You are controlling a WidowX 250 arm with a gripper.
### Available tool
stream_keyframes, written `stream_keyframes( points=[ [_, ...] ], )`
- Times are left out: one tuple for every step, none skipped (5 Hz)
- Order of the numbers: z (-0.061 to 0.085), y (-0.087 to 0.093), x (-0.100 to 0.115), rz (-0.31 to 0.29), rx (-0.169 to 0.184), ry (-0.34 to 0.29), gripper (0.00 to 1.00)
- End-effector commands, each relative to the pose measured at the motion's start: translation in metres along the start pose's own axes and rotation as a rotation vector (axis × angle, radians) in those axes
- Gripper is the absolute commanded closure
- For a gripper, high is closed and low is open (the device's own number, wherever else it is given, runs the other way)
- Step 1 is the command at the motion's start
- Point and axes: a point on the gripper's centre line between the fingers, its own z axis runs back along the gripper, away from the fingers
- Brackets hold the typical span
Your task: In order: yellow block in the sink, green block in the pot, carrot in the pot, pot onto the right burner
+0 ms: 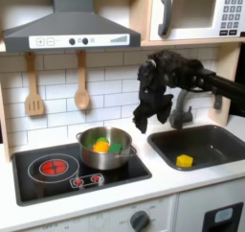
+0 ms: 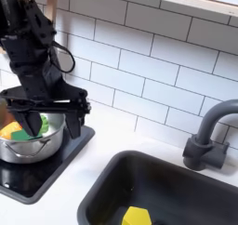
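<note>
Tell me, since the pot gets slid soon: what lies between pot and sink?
Only bare white counter and the stovetop's edge between pot and sink in the second exterior view; the tool hangs to the right of the pot.

A black, blocky jointed arm (image 2: 33, 43) with looping black cables.

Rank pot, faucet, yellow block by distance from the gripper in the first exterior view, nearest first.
From the gripper:
1. Pot: just below, to the first exterior view's left, on the stove.
2. Faucet: to the first exterior view's right, behind the sink.
3. Yellow block: lower right, in the sink.
</note>
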Motion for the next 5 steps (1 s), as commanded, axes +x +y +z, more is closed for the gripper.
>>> stream_keyframes(
  points=[
    [0.015, 0.029, 0.008, 0.052, -0.024, -0.101, 0.00],
    [0.015, 0.037, 0.010, 0.076, -0.020, -0.101, 0.00],
    [0.017, 0.040, 0.008, 0.068, -0.007, -0.107, 0.00],
    [0.012, 0.052, 0.009, 0.117, 0.012, -0.096, 0.00],
    [0.005, 0.064, 0.011, 0.156, 0.039, -0.076, 0.00]
  ],
)
